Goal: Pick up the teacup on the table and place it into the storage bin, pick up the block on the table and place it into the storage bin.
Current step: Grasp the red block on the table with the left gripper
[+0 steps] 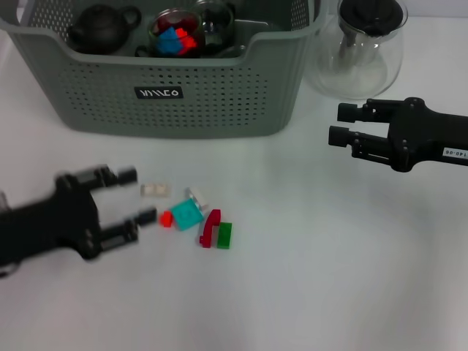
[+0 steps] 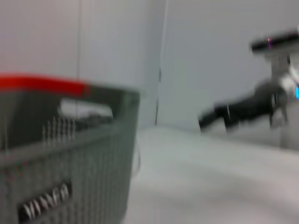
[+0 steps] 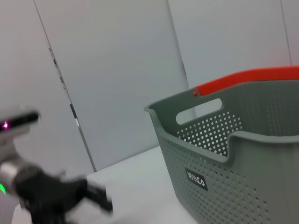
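The storage bin (image 1: 168, 88) stands at the back left, and also shows in the left wrist view (image 2: 70, 158) and the right wrist view (image 3: 233, 154). Inside it a glass teacup (image 1: 175, 33) holds red and blue blocks. On the table lie loose blocks: a clear one (image 1: 154, 189), a small red one (image 1: 166, 219), a teal one (image 1: 187, 214), a dark red one (image 1: 210, 227) and a green one (image 1: 224, 235). My left gripper (image 1: 139, 195) is open, well above the table just left of the clear and red blocks. My right gripper (image 1: 338, 124) hovers part open at the right, holding nothing.
A black teapot (image 1: 99, 29) and a second glass cup (image 1: 214, 22) also sit in the bin. A glass carafe with a black lid (image 1: 362, 51) stands right of the bin, behind the right gripper. A small white piece (image 1: 196, 196) lies by the teal block.
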Tool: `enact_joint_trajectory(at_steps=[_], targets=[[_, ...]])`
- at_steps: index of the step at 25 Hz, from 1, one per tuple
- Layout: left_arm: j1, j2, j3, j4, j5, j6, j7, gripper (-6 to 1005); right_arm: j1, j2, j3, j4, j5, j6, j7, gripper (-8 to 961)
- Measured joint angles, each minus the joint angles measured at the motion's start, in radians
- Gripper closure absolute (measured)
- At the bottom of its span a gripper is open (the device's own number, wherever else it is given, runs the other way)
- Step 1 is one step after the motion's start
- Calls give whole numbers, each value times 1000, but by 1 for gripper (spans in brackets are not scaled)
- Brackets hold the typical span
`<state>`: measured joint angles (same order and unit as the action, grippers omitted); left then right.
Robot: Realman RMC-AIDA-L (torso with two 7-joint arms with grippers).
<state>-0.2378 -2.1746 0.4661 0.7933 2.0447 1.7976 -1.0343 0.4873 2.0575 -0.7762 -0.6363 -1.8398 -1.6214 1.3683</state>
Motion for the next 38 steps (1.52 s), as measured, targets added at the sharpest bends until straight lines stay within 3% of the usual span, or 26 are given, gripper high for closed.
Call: enact_joint_trajectory(at_steps=[6, 15, 18, 29, 38], targets=[[-60, 9, -3, -179, 138, -180, 172, 368, -4, 2, 0, 3, -3, 1, 1, 449], [-108, 6, 32, -234, 171, -348, 260, 468, -12, 1, 0, 3, -3, 1, 1, 447], [-110, 6, 32, -240, 173, -369, 272, 526, -12, 1, 0, 3, -3, 0, 1, 447], [-126, 5, 33, -275, 174, -421, 324, 595, -12, 1, 0, 3, -2, -1, 3, 448], [-129, 4, 30, -276, 170, -431, 332, 588, -13, 1, 0, 3, -2, 1, 3, 449]])
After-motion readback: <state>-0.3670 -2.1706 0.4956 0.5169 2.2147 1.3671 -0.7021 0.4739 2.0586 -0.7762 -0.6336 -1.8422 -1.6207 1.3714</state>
